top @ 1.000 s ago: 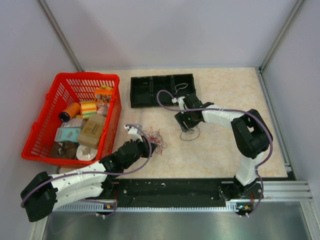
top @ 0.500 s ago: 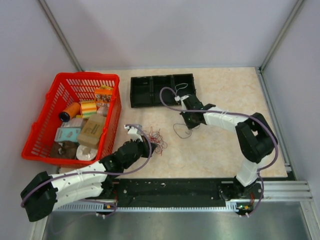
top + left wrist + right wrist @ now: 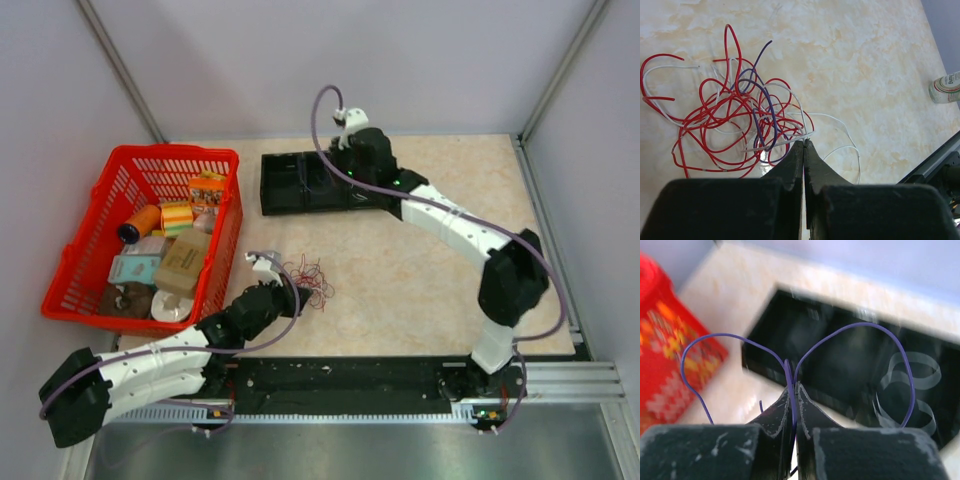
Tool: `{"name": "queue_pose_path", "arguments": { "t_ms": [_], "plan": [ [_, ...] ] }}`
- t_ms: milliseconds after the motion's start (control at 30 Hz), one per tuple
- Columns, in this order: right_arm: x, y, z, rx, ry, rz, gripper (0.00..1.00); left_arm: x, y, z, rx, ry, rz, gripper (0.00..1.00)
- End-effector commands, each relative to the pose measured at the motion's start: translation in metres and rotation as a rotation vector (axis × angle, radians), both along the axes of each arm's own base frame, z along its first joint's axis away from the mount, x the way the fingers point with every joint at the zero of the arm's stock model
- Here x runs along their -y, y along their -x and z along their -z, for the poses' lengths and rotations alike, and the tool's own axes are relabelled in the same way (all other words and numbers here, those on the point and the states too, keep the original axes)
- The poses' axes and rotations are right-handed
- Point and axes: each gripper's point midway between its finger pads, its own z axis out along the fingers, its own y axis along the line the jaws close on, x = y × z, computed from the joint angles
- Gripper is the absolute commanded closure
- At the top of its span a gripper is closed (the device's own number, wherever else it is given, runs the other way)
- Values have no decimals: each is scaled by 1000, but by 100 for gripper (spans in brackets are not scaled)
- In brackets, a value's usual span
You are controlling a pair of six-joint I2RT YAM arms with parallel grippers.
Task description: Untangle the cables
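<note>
The purple wire point(image 3: 720, 334), pinched in the right claw point(image 3: 792, 390), should be lowered into the tray point(image 3: 840, 365) gently; the left claw point(image 3: 803, 146) is closed.

My top camera looks down from high behind, taking in the whole table point(image 3: 430, 290). My left wrist camera sits close over the cables point(image 3: 735, 125), facing down. My right wrist camera tilts toward the black tray point(image 3: 840, 355) and red basket point(image 3: 660, 340); the top view shares both.
</note>
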Motion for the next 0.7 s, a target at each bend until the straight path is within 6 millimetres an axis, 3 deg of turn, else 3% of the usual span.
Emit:
{"name": "queue_pose_path", "arguments": {
  "t_ms": [0,100,133,267,500,633,667],
  "plan": [
    [-61,-64,-29,158,-54,13,100,3,-3,-15,42,57,1,100],
    [-88,-98,-23,195,-2,21,100,4,-3,-14,39,51,3,100],
    [-96,-105,-27,221,12,21,100,5,-3,-15,39,53,5,100],
    [-123,-124,-3,292,112,-17,100,6,-3,-13,33,46,7,100],
    [-161,-122,42,315,175,-106,100,10,-5,-11,15,23,10,100],
    [-170,-129,63,311,185,-108,100,10,-5,-10,10,17,11,100],
    [-172,-130,67,309,183,-115,93,10,-5,-11,11,19,11,100]
  ]
}}
